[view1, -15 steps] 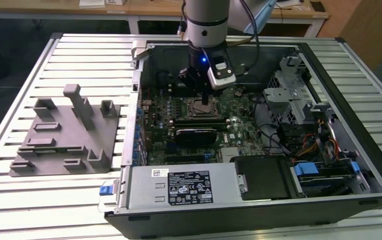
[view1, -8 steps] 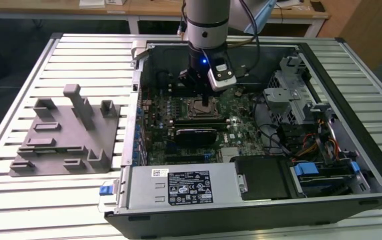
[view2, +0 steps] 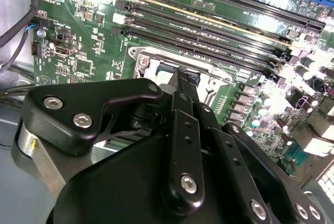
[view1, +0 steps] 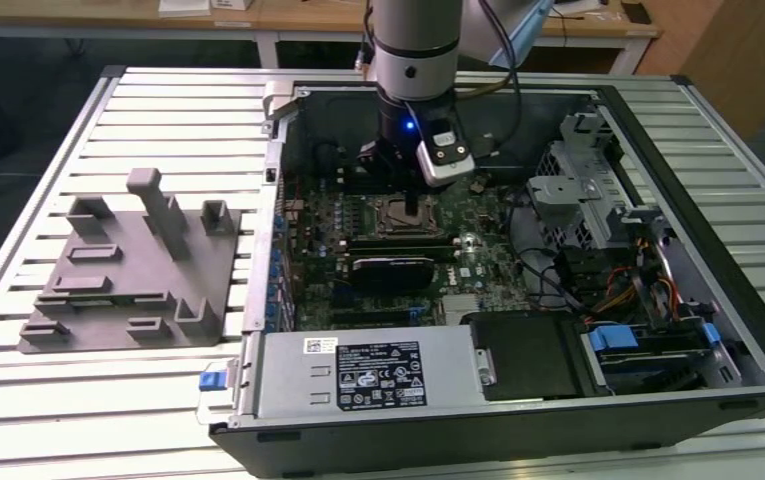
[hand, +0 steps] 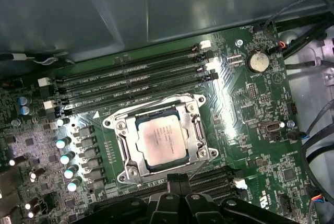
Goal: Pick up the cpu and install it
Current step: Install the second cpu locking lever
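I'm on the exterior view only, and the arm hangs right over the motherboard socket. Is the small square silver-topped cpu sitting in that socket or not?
Observer: Yes. In the first wrist view the small square silver-topped cpu lies flat inside the socket's metal frame.
Operator: Is the gripper covering the chip?
Observer: No. In that view the black gripper sits at the frame's edge, and the chip's whole pale top is uncovered.
Operator: What lies on the socket's other side?
Observer: Four long black memory slots run alongside the frame on the green board.
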`<state>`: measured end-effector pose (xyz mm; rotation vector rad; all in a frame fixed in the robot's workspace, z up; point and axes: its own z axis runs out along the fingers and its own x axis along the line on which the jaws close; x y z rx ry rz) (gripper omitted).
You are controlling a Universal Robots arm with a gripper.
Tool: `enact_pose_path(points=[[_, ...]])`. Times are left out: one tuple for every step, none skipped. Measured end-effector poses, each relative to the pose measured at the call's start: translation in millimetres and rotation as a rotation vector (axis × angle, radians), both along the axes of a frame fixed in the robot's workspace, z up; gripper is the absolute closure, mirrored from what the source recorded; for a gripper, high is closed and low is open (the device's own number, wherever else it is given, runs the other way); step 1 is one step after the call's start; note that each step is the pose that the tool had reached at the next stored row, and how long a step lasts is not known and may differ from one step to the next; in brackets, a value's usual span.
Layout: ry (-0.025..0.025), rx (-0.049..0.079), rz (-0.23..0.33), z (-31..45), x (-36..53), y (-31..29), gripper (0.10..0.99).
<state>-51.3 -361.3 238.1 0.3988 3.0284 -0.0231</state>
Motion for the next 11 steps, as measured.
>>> enact_pose_path(points=[[-0.0001,0.000,0.000,0.0,0.0,-0.7,0.980],[-0.0001,0.000,0.000,0.0,0.0,-1.4,0.980],[0.0000,0.000,0.000,0.0,0.0,-2.2,0.980],[-0.0001,0.000,0.000,0.0,0.0,-3.0,0.980],[-0.0001,0.000,0.000,0.0,0.0,-3.9,0.980],[-0.0001,0.000,0.000,0.0,0.0,-4.9,0.980],[0.0000,0.000,0.000,0.0,0.0,-6.0,0.980],[0.0000,0.000,0.000,0.0,0.0,-7.2,0.980],[-0.0001,0.000,0.000,0.0,0.0,-8.7,0.980],[-0.0001,0.001,0.000,-0.1,0.0,-10.3,0.980],[-0.0001,0.002,0.001,-0.3,0.0,-11.7,0.980]])
